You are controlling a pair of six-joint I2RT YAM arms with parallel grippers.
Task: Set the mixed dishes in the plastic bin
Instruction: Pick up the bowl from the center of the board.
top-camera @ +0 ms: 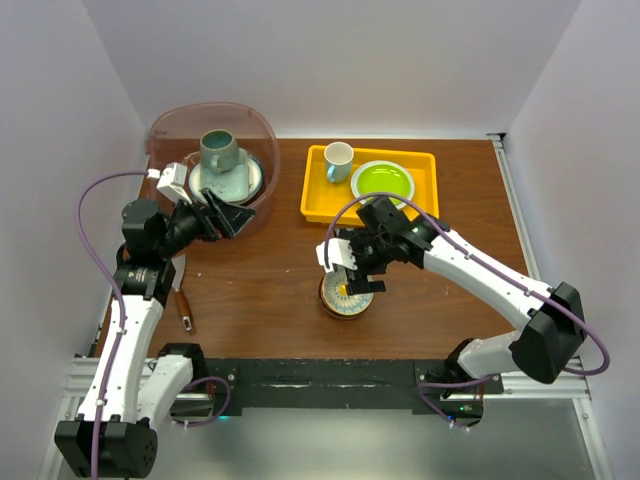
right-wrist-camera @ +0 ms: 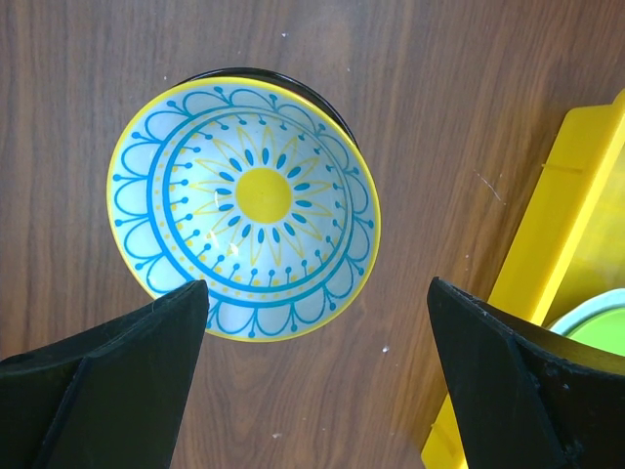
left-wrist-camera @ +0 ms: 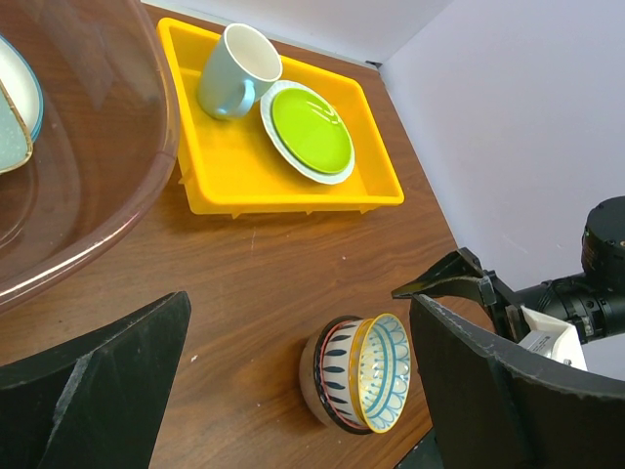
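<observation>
The plastic bin [top-camera: 170, 125] stands at the back left and holds a teal mug [top-camera: 219, 150] on stacked plates [top-camera: 232, 183]. Its wall fills the left of the left wrist view [left-wrist-camera: 78, 176]. Nested patterned bowls [top-camera: 347, 298] sit on the table at centre, a blue-and-yellow bowl [right-wrist-camera: 244, 210] in a striped one [left-wrist-camera: 337, 376]. My right gripper [top-camera: 352, 268] hovers just above them, open and empty, its jaws wide in the right wrist view [right-wrist-camera: 312, 391]. My left gripper [top-camera: 228, 216] is open and empty at the bin's front wall, facing the bowls [left-wrist-camera: 293, 391].
A yellow tray [top-camera: 318, 195] at the back centre holds a small white cup [top-camera: 338, 160] and a lime-green plate [top-camera: 383, 181]; its edge is close to the right gripper [right-wrist-camera: 557, 293]. A brown-handled utensil [top-camera: 184, 303] lies by the left arm.
</observation>
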